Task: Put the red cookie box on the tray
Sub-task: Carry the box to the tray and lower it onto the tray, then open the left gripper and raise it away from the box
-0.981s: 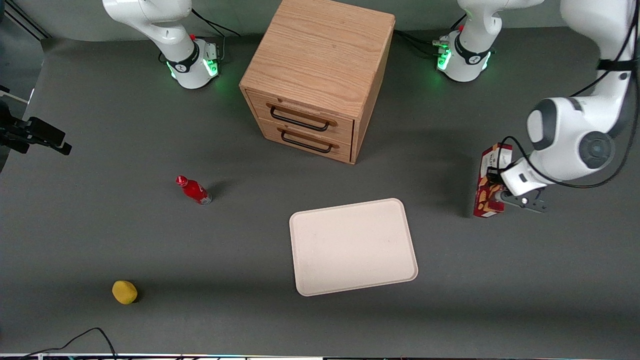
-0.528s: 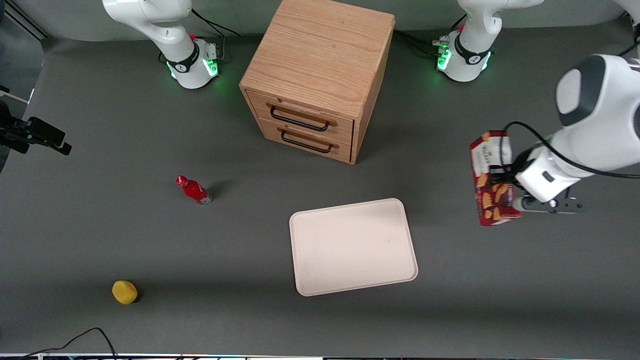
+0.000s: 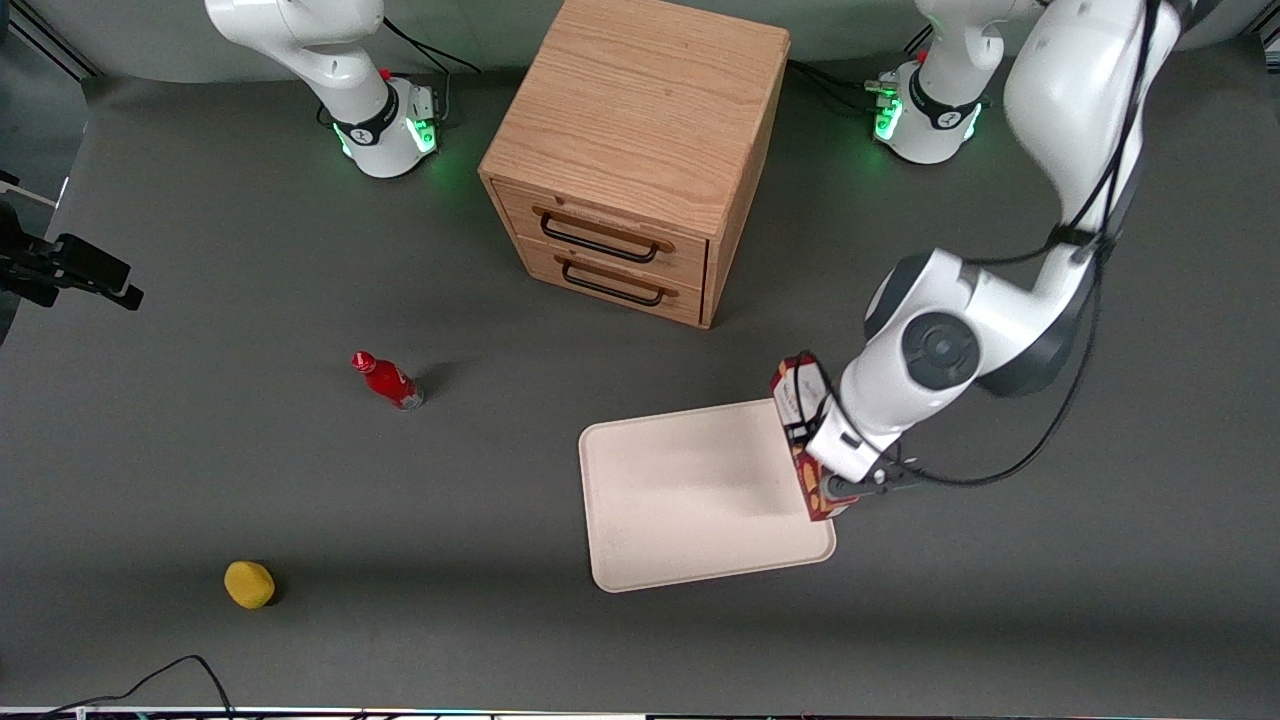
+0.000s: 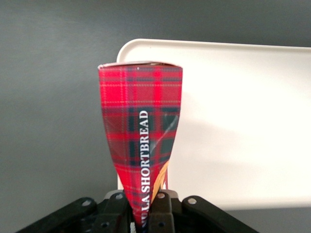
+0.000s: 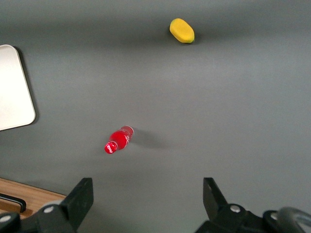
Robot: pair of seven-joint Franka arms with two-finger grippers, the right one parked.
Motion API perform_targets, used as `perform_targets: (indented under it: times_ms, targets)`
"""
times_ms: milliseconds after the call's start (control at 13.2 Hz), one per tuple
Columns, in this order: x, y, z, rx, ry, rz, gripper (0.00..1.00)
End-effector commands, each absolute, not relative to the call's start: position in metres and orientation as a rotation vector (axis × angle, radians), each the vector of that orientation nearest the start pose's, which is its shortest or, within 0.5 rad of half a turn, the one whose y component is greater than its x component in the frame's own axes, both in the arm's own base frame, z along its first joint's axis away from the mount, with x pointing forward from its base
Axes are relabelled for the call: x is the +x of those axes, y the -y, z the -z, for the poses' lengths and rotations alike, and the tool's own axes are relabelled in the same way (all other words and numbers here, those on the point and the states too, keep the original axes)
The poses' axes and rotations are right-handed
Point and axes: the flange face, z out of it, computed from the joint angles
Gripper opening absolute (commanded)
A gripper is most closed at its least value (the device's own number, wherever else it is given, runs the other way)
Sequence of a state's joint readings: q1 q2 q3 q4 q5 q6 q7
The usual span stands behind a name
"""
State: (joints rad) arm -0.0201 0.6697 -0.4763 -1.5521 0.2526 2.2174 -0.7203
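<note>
The red cookie box (image 3: 800,420) is a slim dark-red tartan box, held in the air over the edge of the tray (image 3: 690,495) that lies toward the working arm's end of the table. My left gripper (image 3: 835,480) is shut on it, gripping the box's broad faces. In the left wrist view the red cookie box (image 4: 141,141) runs straight out from between the gripper (image 4: 144,213) fingers (image 4: 163,208), with white lettering along it, and its end hangs over the tray (image 4: 233,121) rim near a rounded corner. The cream-white tray holds nothing.
A wooden two-drawer cabinet (image 3: 640,150) stands farther from the front camera than the tray. A small red bottle (image 3: 387,380) and a yellow lemon-like object (image 3: 249,584) lie toward the parked arm's end of the table; both also show as bottle (image 5: 118,140) and yellow object (image 5: 181,30).
My left gripper lifted the red cookie box off the table and carried it toward the tray. It now hangs over the tray's edge.
</note>
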Motion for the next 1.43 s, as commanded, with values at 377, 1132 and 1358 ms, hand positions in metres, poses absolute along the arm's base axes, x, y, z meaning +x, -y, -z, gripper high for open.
perform_targets:
  times_ms: [377,1132,1358]
  targets:
    - [0.649,0.270,-0.287,-3.133,0.320,0.076,1.00]
    - [0.538,0.043,-0.581,-3.074,-0.091,-0.378,1.00]
    - [0.497,0.009,-0.603,-3.088,-0.142,-0.361,1.00]
